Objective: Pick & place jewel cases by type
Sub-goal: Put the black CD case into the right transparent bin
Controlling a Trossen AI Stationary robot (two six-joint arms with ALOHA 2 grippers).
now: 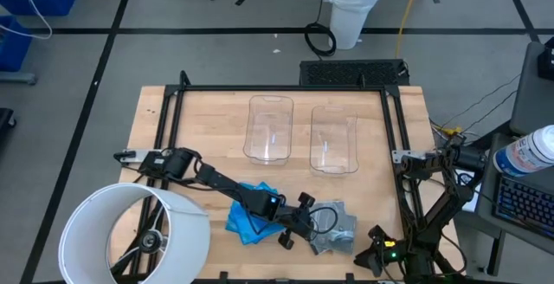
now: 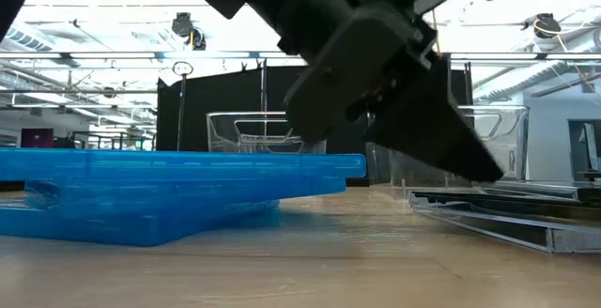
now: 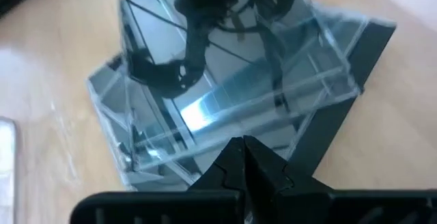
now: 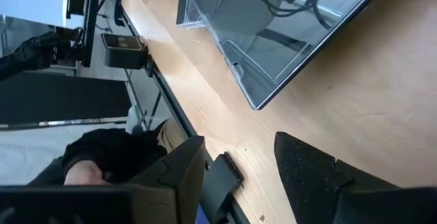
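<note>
Landmark for this report is the grey jewel cases (image 1: pixel 336 229), a small untidy heap of smoky cases lying on the desk (image 1: pixel 208 119) near its front edge, on the near side of the two clear bins (image 1: pixel 270 128). The blue jewel cases (image 1: pixel 247 217) lie in a second loose stack just beside that heap, on its left-arm side; in the low view the blue stack sits skewed, its top case overhanging the ones beneath. The left gripper (image 1: pixel 305 225) hangs at the edge of the grey heap, between it and the blue stack, with its jaws clenched tip to tip and nothing between them; the left wrist view shows the shut tips poised over the topmost grey case, not gripping it. The right gripper (image 4: pixel 239 176) waits well off to the other side of the grey heap, by the desk's right edge, jaws released and parted, holding nothing. Both bins stand without any case visible inside. Handling judgement: the cases look light, rigid and smooth-faced, likely to slide on each other and prone to cracking at hinges and corners; the heap lies tilted, so a raised edge of the top case appears the soundest place to pinch, across its thin thickness, with moderate force
</note>
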